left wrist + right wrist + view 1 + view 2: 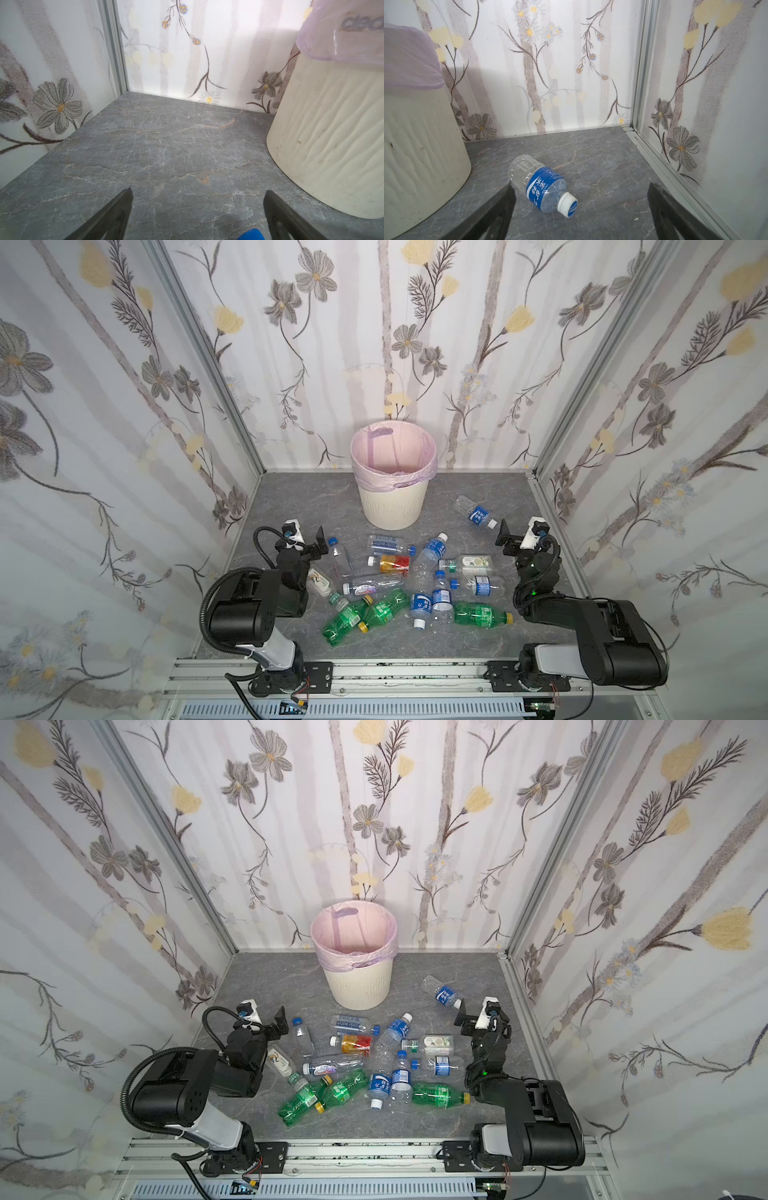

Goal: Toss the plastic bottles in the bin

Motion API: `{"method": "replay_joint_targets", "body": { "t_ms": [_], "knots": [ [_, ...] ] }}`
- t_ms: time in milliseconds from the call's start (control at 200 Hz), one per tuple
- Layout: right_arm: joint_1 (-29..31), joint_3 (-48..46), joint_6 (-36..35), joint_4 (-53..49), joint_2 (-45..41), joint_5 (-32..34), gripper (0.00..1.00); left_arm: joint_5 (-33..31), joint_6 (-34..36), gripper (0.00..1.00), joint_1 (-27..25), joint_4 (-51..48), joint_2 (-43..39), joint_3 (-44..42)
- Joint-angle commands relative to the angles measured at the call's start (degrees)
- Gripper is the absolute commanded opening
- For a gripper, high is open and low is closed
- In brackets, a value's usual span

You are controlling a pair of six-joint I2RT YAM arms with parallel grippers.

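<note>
The left gripper and the right gripper were both wide open and empty, with most bottles lying between them, one bottle just in front of the right gripper, and the bin farther ahead.

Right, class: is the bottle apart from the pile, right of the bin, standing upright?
No, the white-capped bottle lies on its side on the grey tabletop.

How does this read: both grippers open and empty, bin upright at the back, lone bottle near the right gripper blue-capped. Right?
One slip: the lone bottle near the right gripper has a white cap, clear in the right wrist view. The rest holds.
</note>
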Motion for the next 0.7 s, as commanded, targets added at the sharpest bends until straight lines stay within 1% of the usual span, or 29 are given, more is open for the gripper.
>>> {"method": "replay_joint_targets", "body": {
  "t_ms": [0, 699],
  "knots": [
    [0.2, 0.4, -0.9, 0.5, 0.2, 0.1, 1.00, -0.6, -0.4, 1.00, 0.0, 1.1, -0.1, 0.3],
    [0.1, 0.5, -0.9, 0.2, 0.3, 0.0, 1.00, -0.9, -0.3, 1.00, -0.1, 0.8, -0.1, 0.5]
  ]
}}
